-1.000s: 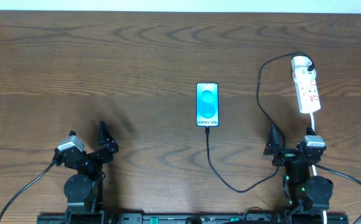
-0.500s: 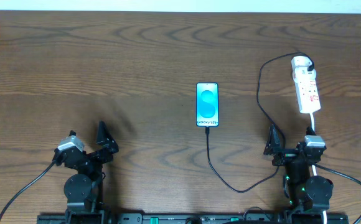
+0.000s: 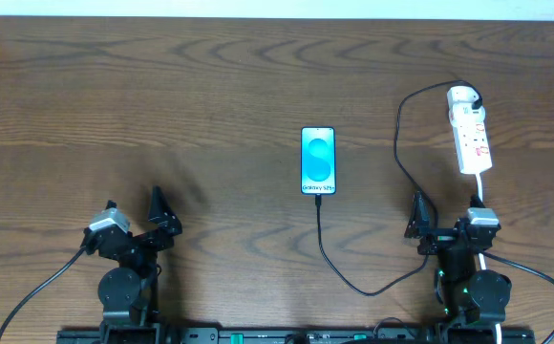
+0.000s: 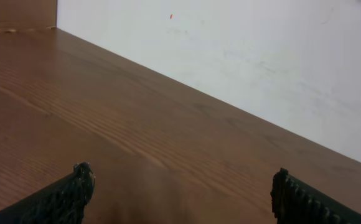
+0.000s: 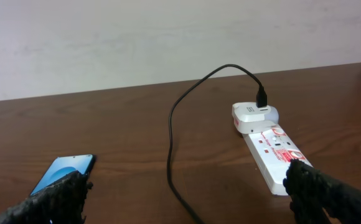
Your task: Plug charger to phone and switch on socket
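While both arms sit folded at the desk's (image 3: 210,96) six o'clock edge, left pincer (image 4: 180,177) and right pincer (image 5: 185,180) stand apart; charger (image 3: 398,143) runs from phone (image 3: 318,161) to socket (image 3: 472,139) at two o'clock.

Shows the socket (image 5: 272,151) on the brown bench (image 5: 118,124) at right, the charger (image 5: 170,140) plugged into its far end through a white adapter (image 5: 253,114). Frames the phone (image 5: 61,173), screen lit cyan, at lower left. Catches the right claw (image 5: 187,193) spread wide, fingertips (image 5: 65,196) at both bottom corners.
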Tool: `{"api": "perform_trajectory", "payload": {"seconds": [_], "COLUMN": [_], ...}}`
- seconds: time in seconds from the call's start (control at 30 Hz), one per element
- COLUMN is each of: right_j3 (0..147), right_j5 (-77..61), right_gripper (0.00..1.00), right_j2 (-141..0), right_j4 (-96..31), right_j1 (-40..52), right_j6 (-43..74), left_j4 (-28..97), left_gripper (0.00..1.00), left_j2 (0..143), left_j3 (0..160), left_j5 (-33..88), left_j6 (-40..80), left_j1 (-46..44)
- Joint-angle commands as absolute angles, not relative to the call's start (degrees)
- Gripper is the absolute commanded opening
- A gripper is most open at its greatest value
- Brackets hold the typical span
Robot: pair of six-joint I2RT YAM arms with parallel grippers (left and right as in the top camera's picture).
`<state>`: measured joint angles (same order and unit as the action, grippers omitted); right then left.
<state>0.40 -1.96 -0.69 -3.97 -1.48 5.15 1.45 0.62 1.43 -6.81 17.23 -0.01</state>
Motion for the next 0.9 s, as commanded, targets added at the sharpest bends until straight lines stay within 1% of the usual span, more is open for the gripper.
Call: {"api": "perform_trajectory", "payload": {"seconds": [0.0,0.07,0.13,0.87], "right_j3": [0.3,0.3,0.3,0.3], "right_j5": [-2.5,-2.5,-2.5,-2.5], "right_gripper": [0.99,0.99,0.99,0.99], "right_j2": [-0.3,-0.3,-0.3,-0.3], "right_j4": [-4.1,-4.1,-4.1,-4.1], "right_j1": [-1.1,-1.1,-1.1,-1.1], "right_j6": [4.2,4.2,4.2,4.2], "left_j4": [3.6,4.1,4.2,4.2], "left_gripper": [0.93,0.93,0.93,0.93], "left_j2": [0.1,0.1,0.1,0.1], "left_j3": [0.2,0.2,0.2,0.2], "left_j5": [-6.9,-3.2,-1.4,-0.6], "left_j6": [11.1,2.7,-2.3,-3.0], "left_j1": [0.2,0.2,0.2,0.2]}}
